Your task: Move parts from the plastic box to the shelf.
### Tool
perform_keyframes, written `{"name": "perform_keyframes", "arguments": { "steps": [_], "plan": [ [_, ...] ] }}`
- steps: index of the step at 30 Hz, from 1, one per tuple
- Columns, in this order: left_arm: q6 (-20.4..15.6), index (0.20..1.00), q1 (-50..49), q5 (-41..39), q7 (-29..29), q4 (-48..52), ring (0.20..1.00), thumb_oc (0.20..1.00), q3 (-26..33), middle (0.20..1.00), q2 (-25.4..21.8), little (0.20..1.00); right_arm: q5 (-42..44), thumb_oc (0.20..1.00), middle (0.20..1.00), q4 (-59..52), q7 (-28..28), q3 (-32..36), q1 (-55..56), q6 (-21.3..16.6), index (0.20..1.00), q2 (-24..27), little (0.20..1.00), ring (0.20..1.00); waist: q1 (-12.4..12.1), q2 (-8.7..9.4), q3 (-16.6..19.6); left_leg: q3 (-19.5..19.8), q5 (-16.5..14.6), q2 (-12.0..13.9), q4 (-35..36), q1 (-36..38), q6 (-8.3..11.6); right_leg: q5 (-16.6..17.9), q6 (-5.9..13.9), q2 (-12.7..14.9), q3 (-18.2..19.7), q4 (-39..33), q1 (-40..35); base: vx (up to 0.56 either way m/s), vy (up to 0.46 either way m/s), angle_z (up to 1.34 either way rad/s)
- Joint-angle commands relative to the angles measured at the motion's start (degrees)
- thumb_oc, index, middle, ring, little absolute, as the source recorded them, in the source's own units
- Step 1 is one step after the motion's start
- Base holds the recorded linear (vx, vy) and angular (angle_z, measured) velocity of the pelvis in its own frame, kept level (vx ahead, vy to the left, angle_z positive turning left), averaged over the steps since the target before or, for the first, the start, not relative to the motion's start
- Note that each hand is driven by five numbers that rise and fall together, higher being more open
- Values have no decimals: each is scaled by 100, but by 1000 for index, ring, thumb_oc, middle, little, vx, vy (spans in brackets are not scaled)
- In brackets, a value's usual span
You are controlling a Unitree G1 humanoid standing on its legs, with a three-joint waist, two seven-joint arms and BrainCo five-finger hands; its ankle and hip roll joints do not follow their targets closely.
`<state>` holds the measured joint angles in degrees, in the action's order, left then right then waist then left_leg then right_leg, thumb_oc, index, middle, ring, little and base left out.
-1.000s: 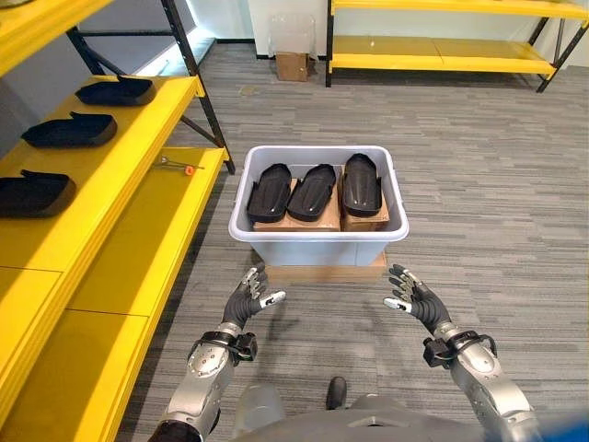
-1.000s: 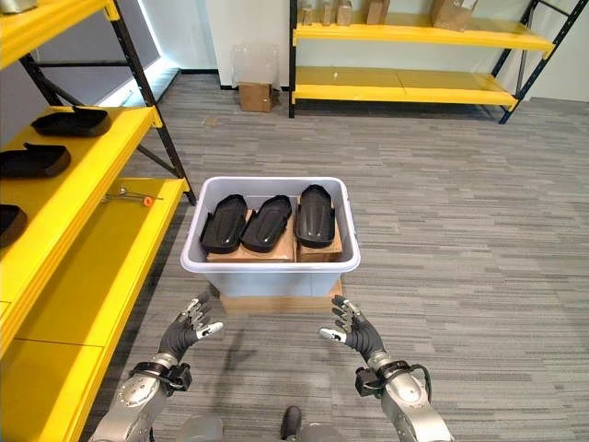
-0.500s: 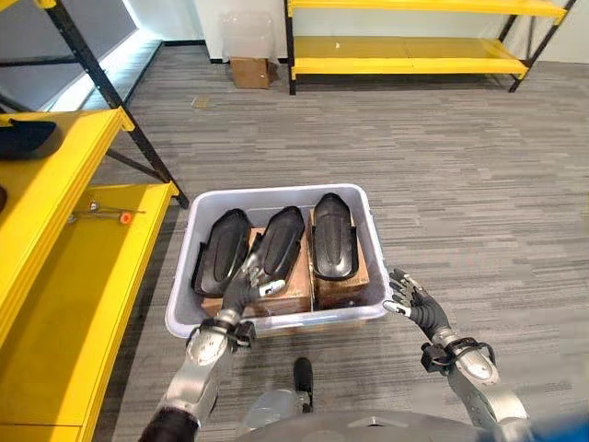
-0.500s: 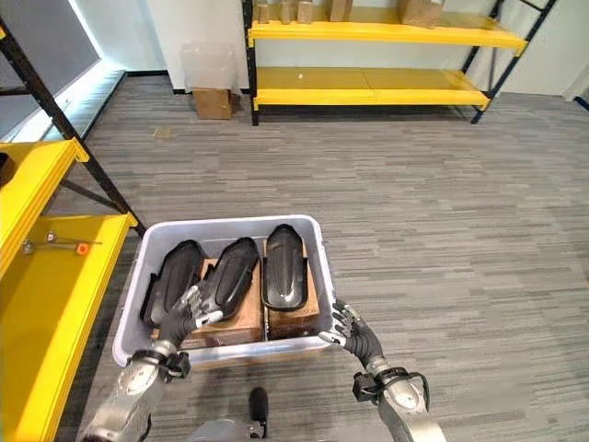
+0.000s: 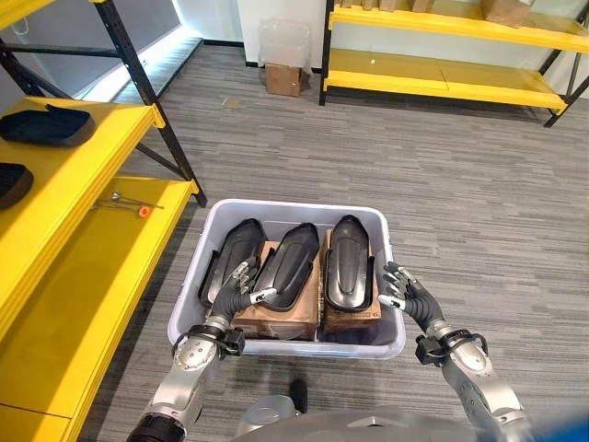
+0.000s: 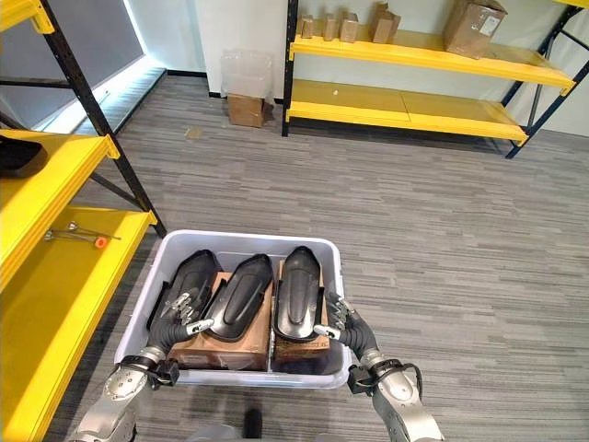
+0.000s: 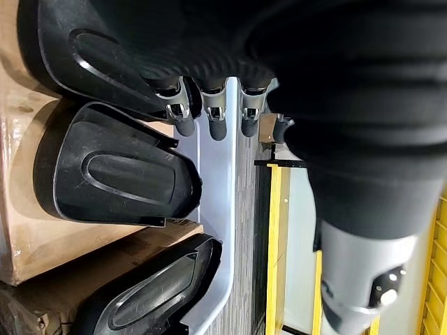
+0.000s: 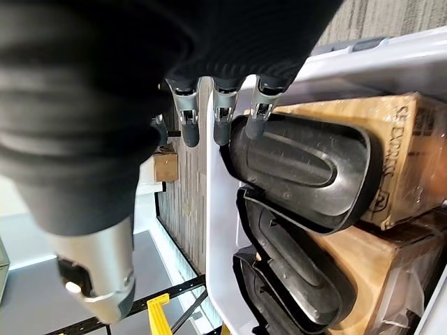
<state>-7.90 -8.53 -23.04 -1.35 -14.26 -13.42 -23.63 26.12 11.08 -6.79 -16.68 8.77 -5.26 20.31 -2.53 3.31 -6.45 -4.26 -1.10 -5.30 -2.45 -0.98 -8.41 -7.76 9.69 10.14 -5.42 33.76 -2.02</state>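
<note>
From where I stand, the grey plastic box [image 5: 216,214] sits on the striped carpet just in front of the robot, and three black moulded parts lie side by side in it, resting on brown cardboard cartons [image 5: 279,316]. The left part [image 5: 235,256] lies against the box's left wall, the middle part [image 5: 292,263] beside it, and the right part [image 5: 349,270] next to the right wall. The left hand [image 5: 237,289] reaches over the near rim with fingers loosely spread and lightly bent, hovering between the left and middle parts, gripping nothing. The right hand [image 5: 402,289] is at the box's right rim beside the right part, fingers likewise relaxed and apart, with nothing in its grasp; whether its fingertips touch the part I cannot tell. To the robot's left stands the yellow shelf [image 5: 64,193], where a black part [image 5: 46,124] already lies on the upper level and a small orange-handled tool [image 5: 128,204] on the lower one. Another yellow rack [image 6: 419,78] with cardboard boxes [image 6: 475,27] stands along the far wall.
</note>
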Motion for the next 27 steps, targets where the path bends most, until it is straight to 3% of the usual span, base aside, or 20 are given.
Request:
{"name": "perform_keyframes", "arguments": {
  "steps": [1,3,4,6,8,9,11,13,18,23,25,27],
  "plan": [
    [-200,1000,-164,59,-4,515,1000,1000,102,1000,-87,1000,-68,1000,1000,-254,-33,-8,39,-200,1000,64,1000,1000,66,-100,100,-76,-167,102,-175,-201,245,2073,-14,28,-85,-485,-57,61,83,-1],
    [-195,1000,-187,77,-2,524,1000,1000,140,1000,-64,1000,-103,1000,1000,-253,-13,-36,9,-209,1000,46,1000,1000,65,-192,73,-136,-185,170,-116,-107,250,1693,-95,53,-368,-473,111,60,47,-12],
    [-197,1000,-183,83,-15,480,1000,1000,138,1000,-52,1000,-66,1000,1000,-259,-17,-38,-1,-221,1000,50,1000,1000,109,-260,69,-94,-191,245,-64,-22,300,908,-280,-147,-427,-672,234,49,-21,-27],
    [-222,1000,-166,57,-18,424,1000,1000,128,1000,-37,1000,28,1000,1000,-222,-24,-67,-38,-262,1000,68,1000,1000,170,-312,23,-19,-160,334,-50,25,386,291,-458,-472,-389,-1197,537,27,-90,-19],
    [-224,1000,-252,-1,29,468,1000,1000,217,1000,6,1000,46,1000,1000,-247,5,-115,-78,-249,1000,125,1000,1000,171,-206,-77,-37,-210,353,-145,95,500,374,-394,-421,-552,-2303,371,-54,-201,7],
    [-229,1000,-321,30,-22,445,1000,1000,207,1000,84,1000,49,1000,1000,-264,-36,-120,-34,-231,1000,174,1000,1000,130,-140,-24,-101,-105,360,-23,116,592,419,-488,-608,-491,-2886,-9,-111,-197,2],
    [-210,1000,-433,-2,-76,493,1000,1000,201,1000,136,1000,43,1000,1000,-299,-48,-98,50,-212,1000,224,1000,1000,107,-143,79,-120,39,377,173,141,674,459,-524,-700,-464,-3166,-185,-99,-138,-5],
    [-176,1000,-464,15,-110,465,1000,1000,179,1000,166,1000,88,1000,1000,-348,-74,-83,69,-200,1000,296,1000,1000,106,-139,79,-88,155,442,228,103,792,428,-603,-781,-537,-3318,-311,-156,-180,20],
    [-180,1000,-497,-7,-113,433,1000,1000,173,1000,174,1000,122,1000,1000,-356,-48,-58,40,-221,1000,343,1000,1000,106,-130,15,-7,180,469,40,-65,868,406,-683,-817,-661,-3384,-363,-79,-77,19],
    [-181,1000,-407,-16,-107,430,1000,1000,191,1000,156,1000,177,1000,1000,-344,-18,-29,-53,-272,1000,418,1000,1000,93,-96,-273,12,157,524,-987,-637,1069,319,-822,-747,-861,-3179,-268,-132,-50,38],
    [-183,1000,-364,-20,-104,414,1000,1000,198,1000,162,1000,183,1000,1000,-344,6,-26,-78,-279,1000,428,1000,1000,128,-93,-306,-107,91,640,-1120,-658,1061,303,-846,-721,-891,-3088,-211,-69,31,55],
    [-207,1000,-337,-53,-59,410,1000,1000,207,1000,184,1000,233,1000,1000,-364,26,-50,-63,-265,1000,436,1000,1000,139,3,-321,-109,20,1184,-1272,-481,1078,292,-842,-565,-856,-2996,-194,7,116,25]
  ]
}}
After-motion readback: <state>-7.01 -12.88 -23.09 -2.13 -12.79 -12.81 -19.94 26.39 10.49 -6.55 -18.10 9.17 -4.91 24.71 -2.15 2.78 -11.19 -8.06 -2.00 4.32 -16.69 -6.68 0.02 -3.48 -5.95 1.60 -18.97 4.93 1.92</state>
